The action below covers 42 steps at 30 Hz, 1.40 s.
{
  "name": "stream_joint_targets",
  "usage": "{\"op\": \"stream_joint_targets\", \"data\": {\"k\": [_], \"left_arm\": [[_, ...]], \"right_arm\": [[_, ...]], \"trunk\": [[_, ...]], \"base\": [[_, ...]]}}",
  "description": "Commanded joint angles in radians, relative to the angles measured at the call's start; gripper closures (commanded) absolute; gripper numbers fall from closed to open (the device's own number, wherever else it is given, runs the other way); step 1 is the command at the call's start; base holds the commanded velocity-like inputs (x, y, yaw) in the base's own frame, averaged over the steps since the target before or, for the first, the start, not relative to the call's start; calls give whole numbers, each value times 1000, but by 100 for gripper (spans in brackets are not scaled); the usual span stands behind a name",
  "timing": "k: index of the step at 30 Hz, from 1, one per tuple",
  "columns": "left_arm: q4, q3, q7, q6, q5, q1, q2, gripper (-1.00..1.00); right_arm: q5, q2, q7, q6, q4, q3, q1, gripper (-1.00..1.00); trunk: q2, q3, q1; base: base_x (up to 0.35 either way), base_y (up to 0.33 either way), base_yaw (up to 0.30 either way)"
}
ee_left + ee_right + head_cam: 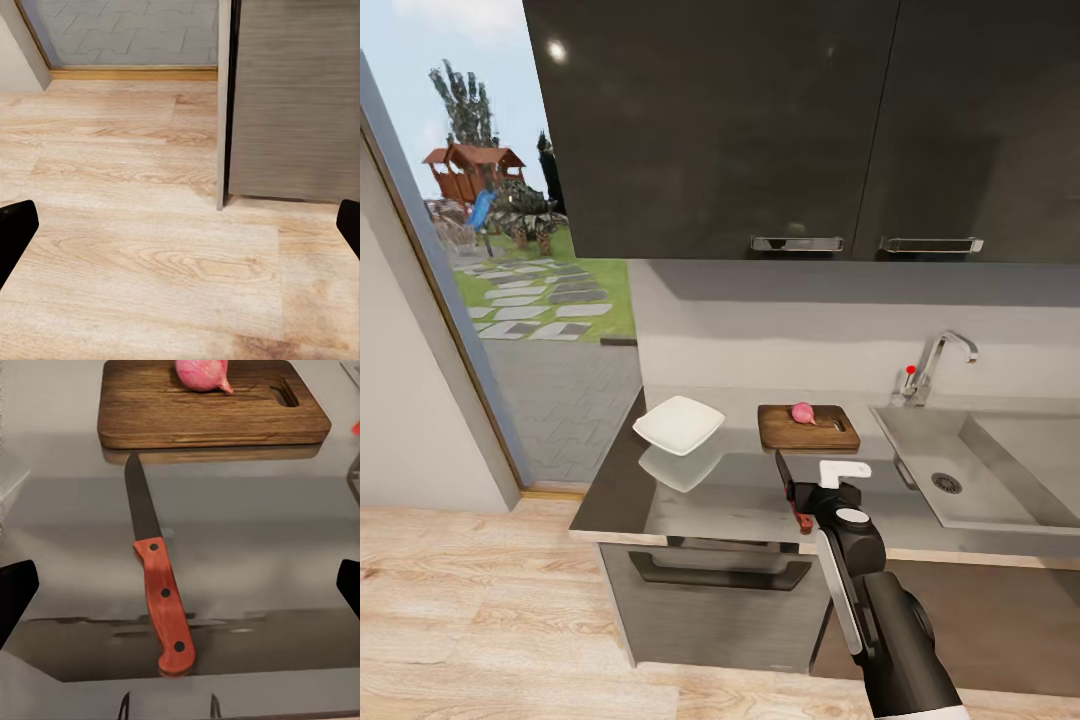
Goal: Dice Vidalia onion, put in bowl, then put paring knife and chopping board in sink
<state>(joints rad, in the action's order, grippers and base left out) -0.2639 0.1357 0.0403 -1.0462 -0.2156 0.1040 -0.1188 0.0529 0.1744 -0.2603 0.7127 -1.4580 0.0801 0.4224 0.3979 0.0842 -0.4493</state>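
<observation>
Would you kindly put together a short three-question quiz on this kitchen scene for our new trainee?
1. True or false: the Vidalia onion lies in the sink.
2. Multiple choice: the paring knife lies A) on the chopping board, B) on the countertop just short of the board, C) in the bowl.
3. Fill in: the right hand is ____ above the knife.

Key: 1. False, it sits on the chopping board. 2. B, its tip pointing toward the board. 3. Open, with nothing between its fingers.
</observation>
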Motion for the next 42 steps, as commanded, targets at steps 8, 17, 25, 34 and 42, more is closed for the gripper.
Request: {"op": "stream_joint_targets", "data": {"k": [8, 17, 25, 34, 42], "left_arm": [[-2, 9, 4, -1, -7, 0, -1, -100], [-2, 9, 4, -1, -7, 0, -1, -100], [-2, 9, 6, -1, -7, 0, -1, -100], [-2, 9, 5, -1, -7, 0, -1, -100], [-2, 9, 6, -1, -7, 0, -1, -100]], "right_arm": [[5, 0, 0, 7, -1, 1, 1, -100], [5, 0, 3, 8, -1, 1, 1, -100], [5, 0, 3, 8, -1, 1, 1, -100], [5, 0, 3, 8, -1, 1, 1, -100], [5, 0, 3, 8, -1, 1, 1, -100]], "trunk": [[2, 2, -1], [2, 8, -1], [2, 17, -1], [2, 28, -1], [2, 37, -1]], "base": [[0, 0, 0], [0, 0, 0], [56, -23, 0], [115, -60, 0], [7, -4, 0]]}}
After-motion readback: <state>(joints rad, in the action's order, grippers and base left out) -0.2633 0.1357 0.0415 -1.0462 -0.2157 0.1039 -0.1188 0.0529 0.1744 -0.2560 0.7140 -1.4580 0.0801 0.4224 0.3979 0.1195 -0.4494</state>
